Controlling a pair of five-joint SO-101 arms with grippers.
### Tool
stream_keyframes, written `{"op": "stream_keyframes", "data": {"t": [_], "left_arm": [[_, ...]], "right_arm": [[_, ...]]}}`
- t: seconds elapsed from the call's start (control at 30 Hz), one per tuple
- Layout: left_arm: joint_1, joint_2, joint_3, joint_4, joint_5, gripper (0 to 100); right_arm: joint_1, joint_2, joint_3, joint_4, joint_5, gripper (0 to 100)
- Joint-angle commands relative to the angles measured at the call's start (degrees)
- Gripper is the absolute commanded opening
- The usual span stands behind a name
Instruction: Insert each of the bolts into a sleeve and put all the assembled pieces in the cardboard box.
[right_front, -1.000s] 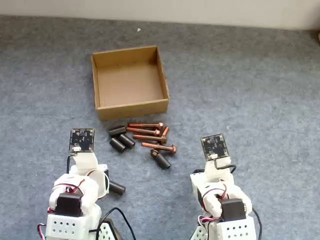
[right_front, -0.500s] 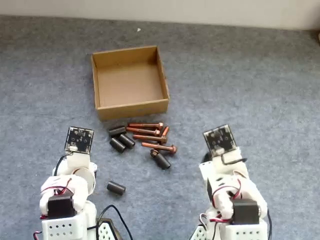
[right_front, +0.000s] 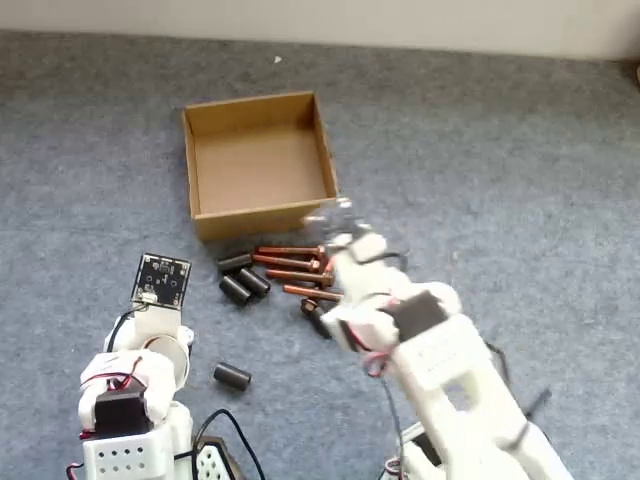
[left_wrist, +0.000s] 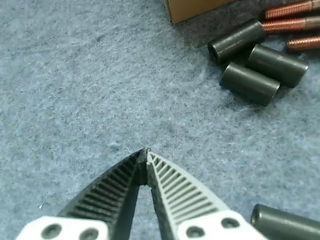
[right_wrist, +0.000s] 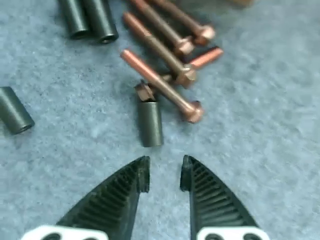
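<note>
Right wrist view tells most of it imo. The right gripper (right_wrist: 165, 175) hangs low over the carpet (right_wrist: 260, 125), jaws a little apart, nothing btwn them. Straight ahead of the tips lies a dark sleeve (right_wrist: 150, 124) w/ a copper bolt head (right_wrist: 145, 91) at its far end. Looks like a bolt's in there, tho I can't tell if it's seated all the way. Just past it are the loose bolts (right_wrist: 165, 50), the nearest one touching or v close to that head.

High view: the box (right_front: 265, 218) sits right behind those bolts, no pieces in it yet. The left gripper (left_wrist: 146, 155) is closed tip to tip w/ nothing in it. Spare sleeves (left_wrist: 250, 82) lie ahead of it by the box corner, and a lone sleeve (left_wrist: 285, 222) just beside it.

My guess is the step = grab that sleeve. Tips: open wider first, the gap looks tight for it. Jaws are lined up to close across its width, so keep that angle and come straight down over the middle, not the head end, or you'll prob drag the nearest bolt along. It's round, so it'll roll if one jaw lands first. Lift level so the bolt doesn't slide out, then it's a short hop to the box.
</note>
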Motion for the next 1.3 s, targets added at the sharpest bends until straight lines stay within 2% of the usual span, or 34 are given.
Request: {"op": "stream_keyframes", "data": {"t": [0.0,0.27,0.53,0.73,0.83,0.9,1.03,1.2,1.27], "left_arm": [[-0.8,0.0,-0.5,0.2,-0.9,1],[-0.8,0.0,-0.1,0.1,-0.9,1],[-0.8,0.0,0.1,0.0,-1.0,1],[-0.8,0.0,0.1,0.1,-1.0,1],[-0.8,0.0,0.1,0.2,-1.0,1],[-0.8,0.0,0.1,0.2,-1.0,1],[-0.8,0.0,0.1,0.4,-1.0,1],[-0.8,0.0,-0.6,0.1,-1.1,1],[-0.8,0.0,-1.4,0.2,-3.3,1]], "right_arm": [[-2.8,8.2,-3.4,-6.6,-0.9,11.1],[-2.8,23.2,-6.9,-11.1,-0.6,11.1],[-4.1,30.7,-10.1,-11.3,-0.6,11.1],[-4.8,35.6,-9.7,-17.7,-0.7,11.0],[-4.8,36.7,-9.7,-17.6,-0.6,5.4],[-4.7,36.1,-9.6,-17.5,-0.6,0.1],[-4.7,30.2,-9.6,-11.1,-0.6,0.5],[-3.4,12.8,-6.5,-5.3,-0.7,0.5],[-1.6,5.1,-3.8,-4.4,-0.8,0.5]]}}
